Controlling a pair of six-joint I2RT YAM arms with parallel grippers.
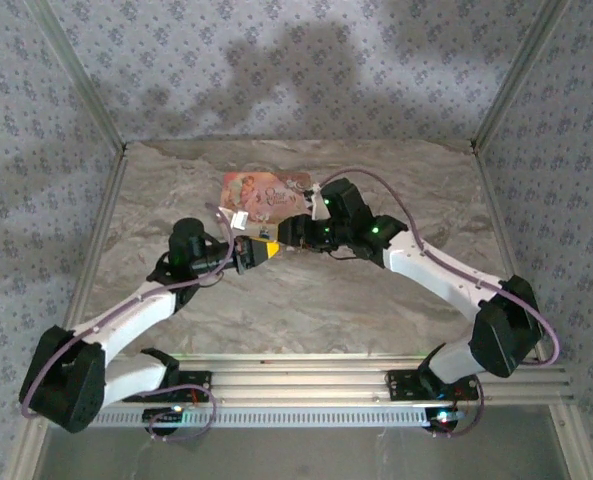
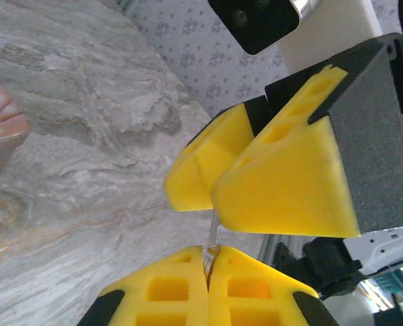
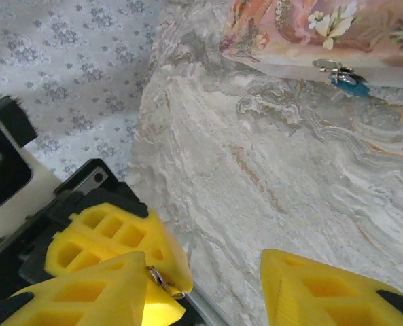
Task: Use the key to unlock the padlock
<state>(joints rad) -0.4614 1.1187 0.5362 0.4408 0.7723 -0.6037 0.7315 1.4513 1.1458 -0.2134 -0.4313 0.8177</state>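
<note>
The key (image 2: 213,243) shows as a thin strip of pale metal standing up from the seam between the left gripper's (image 2: 208,272) yellow pads. The pads are pressed tight together on it, with no gap between them. In the right wrist view a small bit of metal (image 3: 158,278) sticks out at the tip of those same pads.

At 1 o'clock from the key in the left wrist view, just beside it, are the right gripper's two yellow fingers (image 2: 283,180). The strip runs up behind their lower edge, and I cannot tell whether it touches them. The right gripper's (image 3: 204,261) own camera shows its jaws part open, with bare table between the fingertips and nothing held.

From above, both grippers meet nose to nose near the middle of the marble-patterned table (image 1: 306,310). The left gripper (image 1: 254,252) reaches in from 8 o'clock and the right gripper (image 1: 279,238) from 3 o'clock.

At 12 o'clock from that meeting point, near it, a pink flowered box sits on the table. A small silver ring with a blue piece (image 3: 340,75) rests at the box's near edge. It is too small to tell whether it is the padlock. A small white part of the left arm shows by the box's corner, at 11 o'clock from the grippers.

Patterned grey walls (image 1: 276,70) stand around the table at the back and sides.
</note>
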